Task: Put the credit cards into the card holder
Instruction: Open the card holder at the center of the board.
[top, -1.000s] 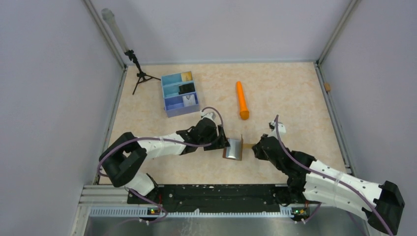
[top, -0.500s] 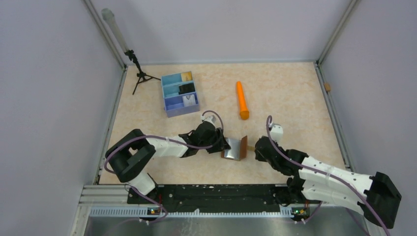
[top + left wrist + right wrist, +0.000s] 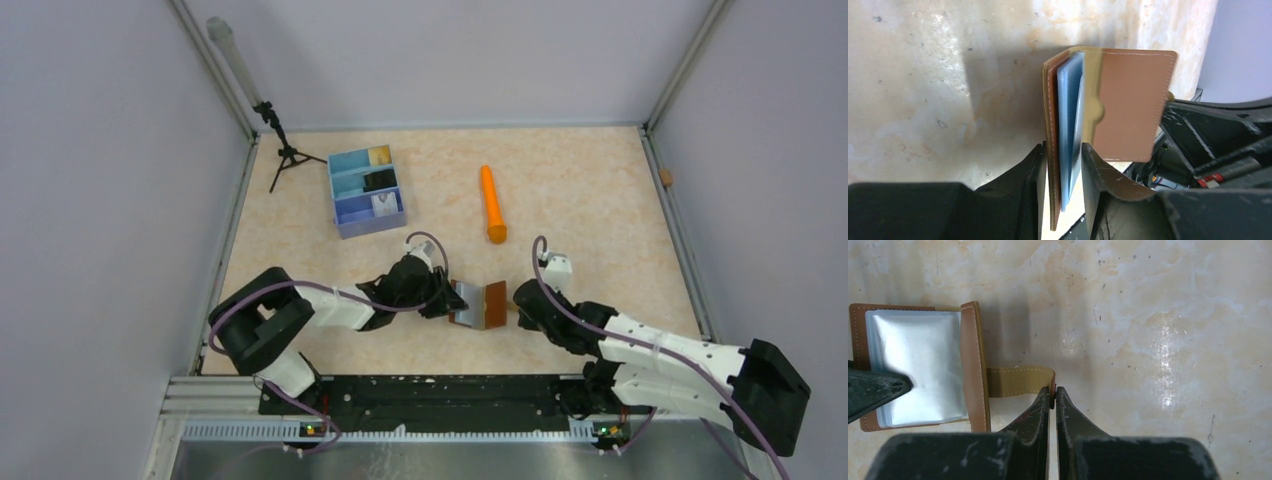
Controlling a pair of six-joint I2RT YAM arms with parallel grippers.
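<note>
**Top external view: holder spread between the arms, cards off to the far left**

On the table [image 3: 590,190], the blue tray [image 3: 337,190] sits toward the far left. It holds the credit cards [image 3: 379,180], one to a compartment, well apart from both grippers.

The card holder [image 3: 478,305] lies opened near the bases. Its two halves are spread left to right and its fold runs away from the bases.

Your left gripper [image 3: 1062,150] straddles the left cover and the clear sleeves. Its fingers are apart, and a sliver of table shows beside the cover, so I judge it not clamped yet. Your right gripper [image 3: 1053,390] is pinched tight on the end of the snap tab [image 3: 1018,381].

The tray lies beyond and left of the holder, so your left arm is the nearer one for fetching a card. The right, I judge, should hold the tab taut.
</note>
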